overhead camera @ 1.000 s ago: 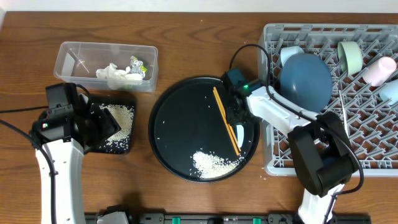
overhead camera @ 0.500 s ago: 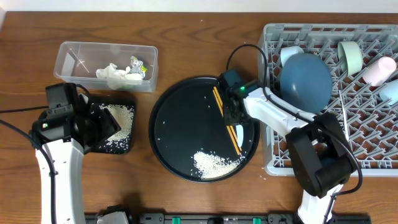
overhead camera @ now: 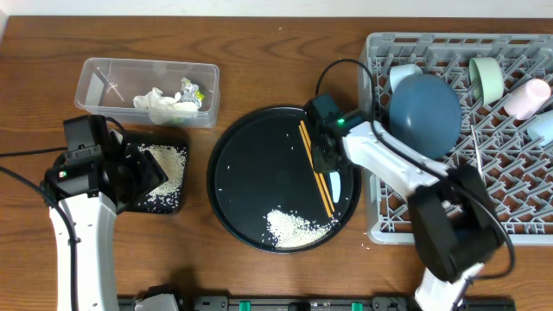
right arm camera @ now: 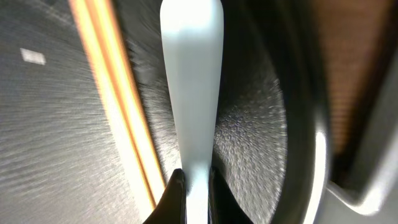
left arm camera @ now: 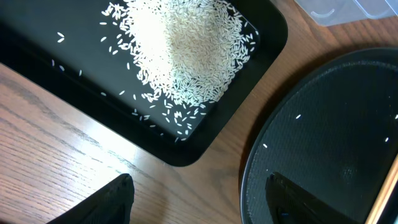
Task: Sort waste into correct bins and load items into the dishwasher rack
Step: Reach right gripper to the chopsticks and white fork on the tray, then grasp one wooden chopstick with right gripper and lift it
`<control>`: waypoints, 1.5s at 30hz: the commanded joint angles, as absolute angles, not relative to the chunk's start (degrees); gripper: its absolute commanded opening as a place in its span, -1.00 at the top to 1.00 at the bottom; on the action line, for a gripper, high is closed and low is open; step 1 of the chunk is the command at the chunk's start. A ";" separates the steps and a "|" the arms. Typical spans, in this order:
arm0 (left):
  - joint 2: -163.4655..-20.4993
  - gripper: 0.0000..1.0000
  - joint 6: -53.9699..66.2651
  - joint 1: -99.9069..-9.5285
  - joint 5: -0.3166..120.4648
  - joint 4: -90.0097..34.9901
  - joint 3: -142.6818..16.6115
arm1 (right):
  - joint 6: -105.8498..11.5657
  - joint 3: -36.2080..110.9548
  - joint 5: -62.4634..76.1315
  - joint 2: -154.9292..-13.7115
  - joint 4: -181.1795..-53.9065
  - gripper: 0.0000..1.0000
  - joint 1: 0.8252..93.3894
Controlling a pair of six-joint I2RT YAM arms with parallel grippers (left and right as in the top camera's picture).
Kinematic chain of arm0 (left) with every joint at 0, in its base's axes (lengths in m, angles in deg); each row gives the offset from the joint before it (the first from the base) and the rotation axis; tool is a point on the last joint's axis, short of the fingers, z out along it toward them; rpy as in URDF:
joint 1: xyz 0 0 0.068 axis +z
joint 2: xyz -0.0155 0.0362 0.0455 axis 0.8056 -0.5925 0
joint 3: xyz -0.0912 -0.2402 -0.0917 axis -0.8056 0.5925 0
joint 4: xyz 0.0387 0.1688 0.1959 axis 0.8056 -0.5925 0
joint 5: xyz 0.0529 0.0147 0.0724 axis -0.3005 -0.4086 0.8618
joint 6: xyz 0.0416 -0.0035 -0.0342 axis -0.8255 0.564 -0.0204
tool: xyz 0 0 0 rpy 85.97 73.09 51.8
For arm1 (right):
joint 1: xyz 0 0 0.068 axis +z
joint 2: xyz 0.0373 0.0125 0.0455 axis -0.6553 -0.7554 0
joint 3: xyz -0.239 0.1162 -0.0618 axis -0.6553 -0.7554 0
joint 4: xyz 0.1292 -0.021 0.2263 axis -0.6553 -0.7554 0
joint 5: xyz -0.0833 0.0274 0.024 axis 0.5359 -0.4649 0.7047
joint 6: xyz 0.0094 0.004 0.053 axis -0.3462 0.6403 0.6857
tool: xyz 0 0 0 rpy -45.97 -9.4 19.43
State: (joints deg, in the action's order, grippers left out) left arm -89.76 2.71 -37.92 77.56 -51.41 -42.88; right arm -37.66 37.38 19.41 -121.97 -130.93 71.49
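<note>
White plastic cutlery [right arm camera: 189, 81] is pinched at its near end by the right gripper [right arm camera: 189, 185], whose jaws are closed narrowly on it. It is held just above the round black tray [right arm camera: 56, 162], just beside the chopsticks [right arm camera: 115, 106], on the side toward the rack [overhead camera: 523, 173]. Its long axis runs nearly parallel to the chopsticks, pointing away from the fingertips; which end is held cannot be told. The loading step is judged in hand: a lift clear of the tray's rim, then a carry across to the rack, is called for. The left gripper [left arm camera: 200, 202] is held wide and empty above the table by the rice tray [left arm camera: 261, 59].
</note>
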 commanded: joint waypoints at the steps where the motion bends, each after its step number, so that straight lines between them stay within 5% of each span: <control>1: -89.94 -0.39 2.77 -37.61 77.69 -51.56 -43.28 | -40.56 39.40 20.31 -114.91 -131.26 0.97 70.85; 10: -89.94 -0.39 2.75 -37.61 77.69 -51.56 -43.28 | -46.16 39.42 27.11 -102.25 -136.83 0.98 66.66; 24: -89.94 -0.39 2.77 -37.61 77.69 -51.54 -43.28 | -62.92 39.42 19.06 -93.05 -142.08 0.97 39.91; 35: -89.94 -0.39 2.77 -37.61 77.69 -51.56 -43.28 | -63.45 39.42 14.12 -93.05 -140.85 0.96 43.23; 45: -89.94 -0.39 2.77 -37.61 77.69 -51.54 -43.28 | -63.43 39.42 10.93 -93.05 -140.48 0.74 49.28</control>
State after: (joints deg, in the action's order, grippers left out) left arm -89.76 2.71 -37.92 77.58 -51.39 -42.86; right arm -63.03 38.56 12.64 -93.14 -140.77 46.79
